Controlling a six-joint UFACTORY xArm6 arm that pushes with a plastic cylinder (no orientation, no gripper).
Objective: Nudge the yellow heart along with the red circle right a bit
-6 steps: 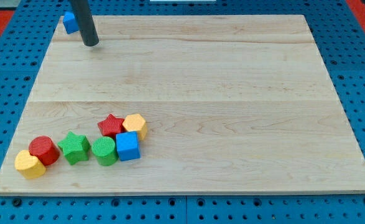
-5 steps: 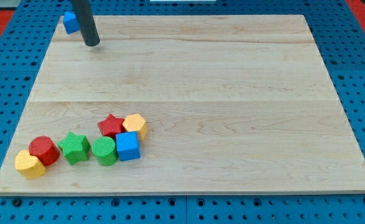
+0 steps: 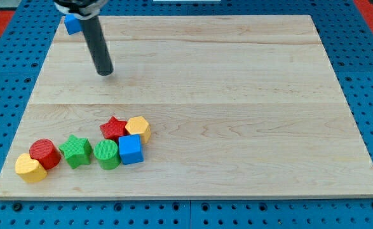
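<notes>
The yellow heart (image 3: 30, 168) lies at the board's bottom left corner, touching the red circle (image 3: 44, 153) just up and right of it. My tip (image 3: 105, 72) is in the upper left part of the board, well above these two blocks and to their right, touching nothing.
Right of the red circle sit a green star (image 3: 76, 150), a green circle (image 3: 106, 154), a blue cube (image 3: 130, 149), a red star (image 3: 114, 128) and a yellow hexagon (image 3: 138, 128). A blue block (image 3: 72, 23) lies at the board's top left corner, partly hidden by the rod.
My tip has moved down and slightly right, away from the top left corner. No block has moved.
</notes>
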